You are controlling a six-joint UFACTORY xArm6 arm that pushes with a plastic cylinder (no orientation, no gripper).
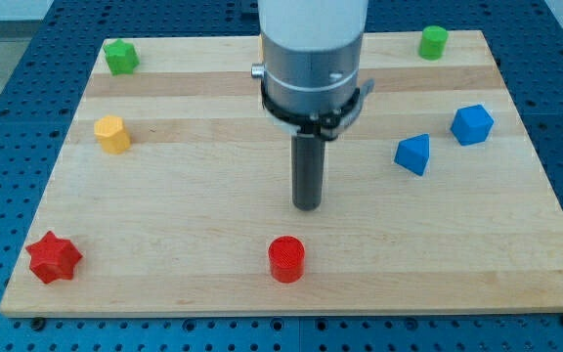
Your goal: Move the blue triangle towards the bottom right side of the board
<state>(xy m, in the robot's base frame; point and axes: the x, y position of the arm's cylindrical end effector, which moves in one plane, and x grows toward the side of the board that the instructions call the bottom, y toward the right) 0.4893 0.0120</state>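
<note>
- my tip (pixel 307 206) is planted near the middle of the board (pixel 213 235), not touching any block, and there's no claw on this rig at all, just a plain dark rod, so nothing is being held or clamped
- the rod hangs from a fat grey cylinder (pixel 313 59) that runs off the view's top, so the rest of the arm is cut off and it hides a strip of board behind it
- closest block is the red cylinder (pixel 286 259), below the tip toward the view's bottom, with a clear gap between them
- the blue triangle (pixel 412 154) sits to the view's right of the tip and a bit higher, well apart from it, in the right half of the board, nowhere near the bottom right corner
- just beside it, up and to the right, is a second blue block (pixel 472 124), chunky and cube-ish, exact shape hard to call from this angle; the two aren't touching
- green block (pixel 433 42) near the top right edge, looks roundish, too small to be sure
- another green block (pixel 121 57) at the top left corner, lumpy outline, shape unclear
- yellow block (pixel 112 134) on the left side, faceted, maybe a hexagon
- red star (pixel 54 257) down in the bottom left corner
- board sits on a blue perforated table (pixel 8 78), cropped on all sides
</note>
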